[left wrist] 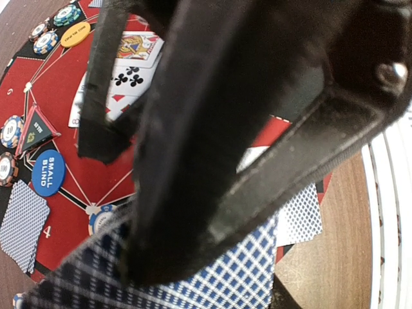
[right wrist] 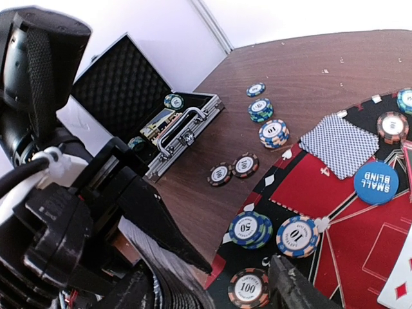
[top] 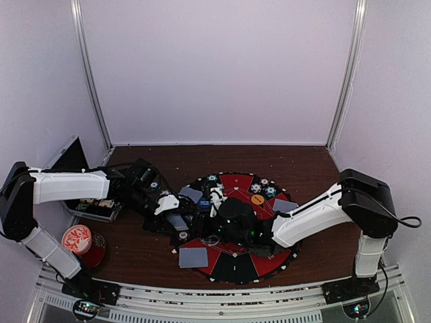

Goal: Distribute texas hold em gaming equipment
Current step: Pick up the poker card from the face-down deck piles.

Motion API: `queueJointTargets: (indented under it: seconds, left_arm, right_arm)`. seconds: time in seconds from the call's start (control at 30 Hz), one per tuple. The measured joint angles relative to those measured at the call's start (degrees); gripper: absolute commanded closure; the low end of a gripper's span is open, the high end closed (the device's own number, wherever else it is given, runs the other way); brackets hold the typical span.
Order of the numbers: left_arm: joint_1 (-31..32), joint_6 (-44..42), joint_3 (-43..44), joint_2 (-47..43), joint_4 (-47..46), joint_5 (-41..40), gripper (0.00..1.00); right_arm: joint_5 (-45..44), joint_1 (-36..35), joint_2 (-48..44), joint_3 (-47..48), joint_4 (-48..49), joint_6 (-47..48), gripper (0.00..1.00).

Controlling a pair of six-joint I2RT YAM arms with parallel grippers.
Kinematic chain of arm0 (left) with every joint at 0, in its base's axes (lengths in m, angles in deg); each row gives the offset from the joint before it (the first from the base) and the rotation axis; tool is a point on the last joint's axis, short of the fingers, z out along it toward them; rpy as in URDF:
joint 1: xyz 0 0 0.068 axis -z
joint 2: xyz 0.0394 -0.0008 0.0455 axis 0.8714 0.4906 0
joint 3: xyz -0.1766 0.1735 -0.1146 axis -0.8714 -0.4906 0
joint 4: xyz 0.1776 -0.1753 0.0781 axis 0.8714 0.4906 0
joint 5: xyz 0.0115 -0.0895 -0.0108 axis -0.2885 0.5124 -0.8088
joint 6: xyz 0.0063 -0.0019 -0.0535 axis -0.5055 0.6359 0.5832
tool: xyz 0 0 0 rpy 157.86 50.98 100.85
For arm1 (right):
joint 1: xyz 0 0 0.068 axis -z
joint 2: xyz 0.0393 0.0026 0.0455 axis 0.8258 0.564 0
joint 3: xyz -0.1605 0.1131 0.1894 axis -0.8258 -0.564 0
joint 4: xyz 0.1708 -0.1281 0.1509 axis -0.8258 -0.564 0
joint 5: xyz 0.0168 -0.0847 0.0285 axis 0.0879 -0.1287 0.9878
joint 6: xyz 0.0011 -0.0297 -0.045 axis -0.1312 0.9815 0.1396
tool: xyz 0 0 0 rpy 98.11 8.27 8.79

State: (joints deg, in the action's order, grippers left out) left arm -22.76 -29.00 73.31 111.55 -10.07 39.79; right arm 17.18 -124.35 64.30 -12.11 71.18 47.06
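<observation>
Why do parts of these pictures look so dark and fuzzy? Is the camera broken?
Nothing broken. Left wrist: the left fingers and held deck of playing cards sit too close, so they blur; the Small Blind button is sharp. Right wrist: right fingers are dark and soft, chips crisp. Top external: even light, mat dim.

Blue button [left wrist: 48,172] reads SMALL BLIND; chip [right wrist: 246,228] reads 50.

The mat [top: 237,268] has red and black wedges. The cards [right wrist: 339,145] have blue-and-white checked backs; the blue button disc [right wrist: 376,183] carries white letters, the orange button disc [left wrist: 75,34] dark ones.
</observation>
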Motion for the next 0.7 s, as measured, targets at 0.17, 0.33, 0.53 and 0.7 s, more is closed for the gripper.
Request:
queueJointTargets:
  seconds: [0.17, 0.33, 0.53, 0.7]
  left_arm:
    - [0.0, -0.1, 0.0, 0.0, 1.3, 0.7, 0.61]
    - [0.0, 0.0, 0.0, 0.0, 1.3, 1.1, 0.61]
    - [0.0, 0.0, 0.0, 0.0, 1.3, 1.0, 0.61]
    - [0.0, 0.0, 0.0, 0.0, 1.0, 0.7, 0.61]
  right_arm:
    - [3.6, 0.9, 0.8, 0.6, 0.4, -0.6, 0.29]
    - [5.8, 1.2, 3.5, 3.2, -0.5, -0.8, 0.27]
    - [6.3, 1.2, 4.8, 4.8, -1.3, -0.9, 0.31]
    - [5.9, 1.1, 5.0, 5.2, -1.4, -1.0, 0.42]
